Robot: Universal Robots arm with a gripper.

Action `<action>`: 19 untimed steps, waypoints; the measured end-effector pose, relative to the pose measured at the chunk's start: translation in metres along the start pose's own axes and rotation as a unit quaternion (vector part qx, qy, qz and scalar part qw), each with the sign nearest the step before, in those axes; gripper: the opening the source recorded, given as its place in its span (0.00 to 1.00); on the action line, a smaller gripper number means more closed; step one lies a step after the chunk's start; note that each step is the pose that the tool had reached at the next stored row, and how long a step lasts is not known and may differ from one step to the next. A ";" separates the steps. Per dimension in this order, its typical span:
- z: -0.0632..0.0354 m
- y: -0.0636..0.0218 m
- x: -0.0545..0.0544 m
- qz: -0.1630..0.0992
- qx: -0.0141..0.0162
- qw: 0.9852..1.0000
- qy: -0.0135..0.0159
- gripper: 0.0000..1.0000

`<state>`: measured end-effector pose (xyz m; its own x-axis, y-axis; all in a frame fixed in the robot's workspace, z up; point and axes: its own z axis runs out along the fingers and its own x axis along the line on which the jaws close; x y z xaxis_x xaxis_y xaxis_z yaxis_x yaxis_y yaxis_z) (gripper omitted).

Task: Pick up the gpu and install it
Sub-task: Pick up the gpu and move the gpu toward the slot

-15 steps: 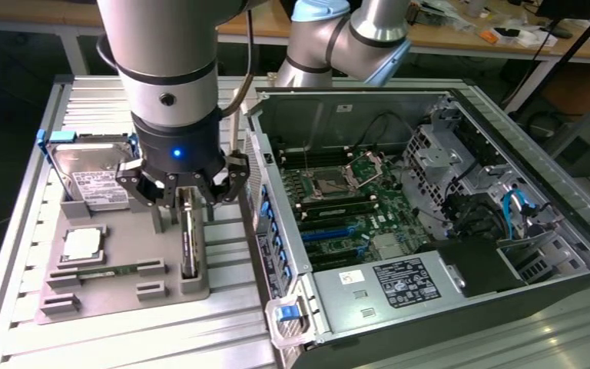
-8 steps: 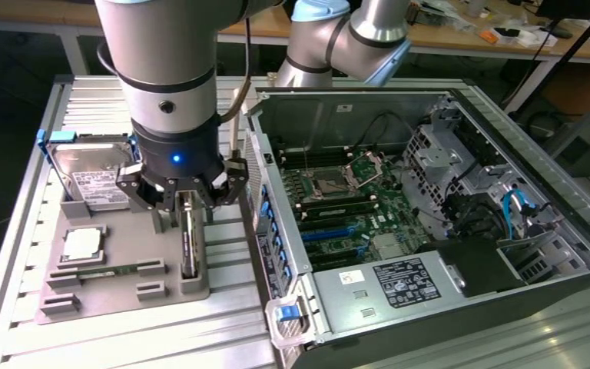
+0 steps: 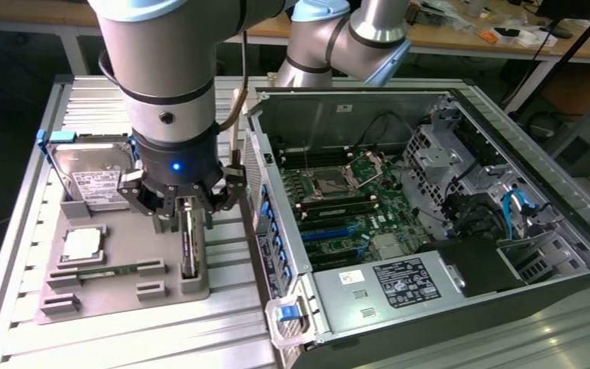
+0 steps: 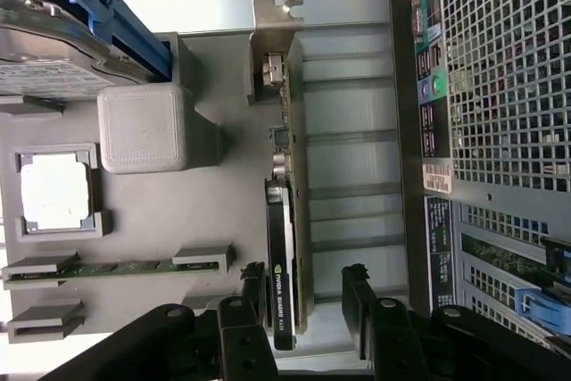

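Hard drive [image 3: 90,175], processor [image 3: 82,244] and memory stick [image 3: 105,270] rest in a grey tray [image 3: 131,237].

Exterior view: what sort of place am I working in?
Probably a lab or workshop bench for PC assembly: an open computer case with its motherboard bare, a grey fixture tray holding the gpu and hard drive, cluttered workbenches behind.

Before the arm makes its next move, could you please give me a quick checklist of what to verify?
1. gpu standing on edge in the gray holder: ok.
2. gripper straddling the gpu: ok.
3. Jaws shut on the card: not ok, open.
4. Computer case side open, motherboard exposed: ok.
5. Blue slots free of obstruction: ok.
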<state>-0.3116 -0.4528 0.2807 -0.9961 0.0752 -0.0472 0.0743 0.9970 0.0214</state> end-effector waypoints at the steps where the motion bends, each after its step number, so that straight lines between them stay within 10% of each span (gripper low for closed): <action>1: 0.0015 0.0004 0.000 0.000 0.000 1.000 0.000 0.48; 19: 0.0211 0.0073 0.006 0.000 0.008 1.000 -0.001 0.48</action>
<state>-0.3158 -0.4447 0.2595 -0.9961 0.0744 -0.0483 0.0742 0.9972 0.0059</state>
